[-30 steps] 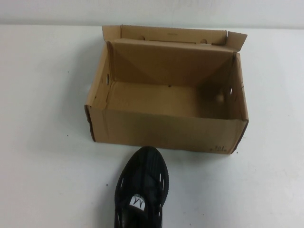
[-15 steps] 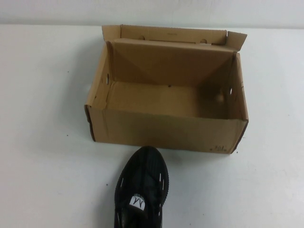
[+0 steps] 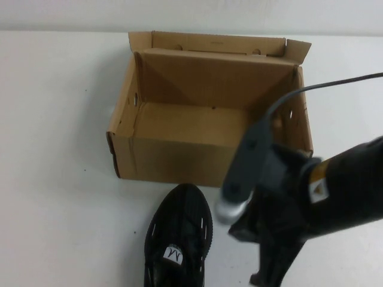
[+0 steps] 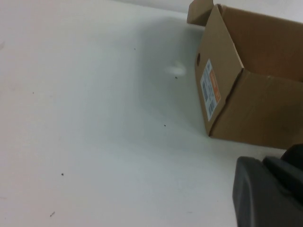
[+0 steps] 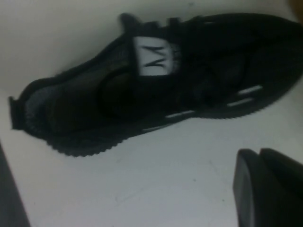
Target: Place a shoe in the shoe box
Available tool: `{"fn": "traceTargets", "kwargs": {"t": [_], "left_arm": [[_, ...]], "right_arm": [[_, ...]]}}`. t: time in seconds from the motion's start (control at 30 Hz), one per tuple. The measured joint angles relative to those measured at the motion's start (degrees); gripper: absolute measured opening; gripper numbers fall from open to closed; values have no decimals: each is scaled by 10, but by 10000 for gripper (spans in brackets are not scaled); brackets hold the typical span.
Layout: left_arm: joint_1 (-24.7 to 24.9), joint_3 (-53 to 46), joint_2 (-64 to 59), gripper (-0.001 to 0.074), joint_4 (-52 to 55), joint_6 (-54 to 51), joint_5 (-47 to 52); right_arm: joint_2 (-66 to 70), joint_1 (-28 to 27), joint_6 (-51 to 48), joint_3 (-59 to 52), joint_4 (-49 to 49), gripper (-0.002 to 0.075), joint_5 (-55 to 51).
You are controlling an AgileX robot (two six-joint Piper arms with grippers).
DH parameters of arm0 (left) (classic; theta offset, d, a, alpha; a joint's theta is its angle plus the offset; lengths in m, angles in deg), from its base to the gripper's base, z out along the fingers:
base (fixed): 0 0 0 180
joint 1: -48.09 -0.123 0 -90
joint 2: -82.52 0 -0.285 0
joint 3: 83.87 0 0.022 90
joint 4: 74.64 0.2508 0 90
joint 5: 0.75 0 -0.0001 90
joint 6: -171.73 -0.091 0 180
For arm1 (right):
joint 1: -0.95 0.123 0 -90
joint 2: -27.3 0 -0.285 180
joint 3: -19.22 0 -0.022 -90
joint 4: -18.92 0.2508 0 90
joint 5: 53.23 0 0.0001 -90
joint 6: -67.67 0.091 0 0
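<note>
swinging in from the right since the earlier frame, the right arm now fills the lower right of the high view, its right gripper [image 3: 269, 272] low beside the shoe [image 3: 178, 236]; its jaws are shut. the shoe lies on the white table [image 3: 54, 179], toe just in front of the shoe box [image 3: 209, 161], unmoved. in the left wrist view, the left gripper [image 4: 267, 191] shows only as a dark edge near the box's labelled side [image 4: 210, 90], jaws shut. in the right wrist view, the shoe [image 5: 156, 85] lies apart from the gripper's dark finger [image 5: 267, 189], nothing held.
</note>
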Motion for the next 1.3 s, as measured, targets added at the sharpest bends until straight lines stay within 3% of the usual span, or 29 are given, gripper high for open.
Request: {"fn": "traceTargets", "kwargs": {"t": [0.13,0.27,0.37,0.43,0.6,0.7,0.8,0.97,1.03,1.3], "left_arm": [[0,0,0,-4,1,0,18],[0,0,0,-4,1,-1,22],[0,0,0,-4,1,-1,23],[0,0,0,-4,1,-1,23],[0,0,0,-4,1,-3,23],[0,0,0,-4,1,-3,23],[0,0,0,-4,0,-3,23],[0,0,0,-4,-5,-3,24],[0,0,0,-4,-6,-3,26],[0,62,0,18,-8,-38,52]], "right_arm": [[52,102,34,24,-75,25,4],[91,161,60,58,-117,205,18],[117,174,66,83,-123,373,23],[135,175,67,94,-127,442,26],[189,175,71,97,-141,488,30],[225,175,120,97,-190,479,40],[255,175,208,97,-279,414,45],[271,176,267,109,-331,104,34],[271,176,272,122,-332,51,19],[265,195,273,260,-276,17,-111]]}}
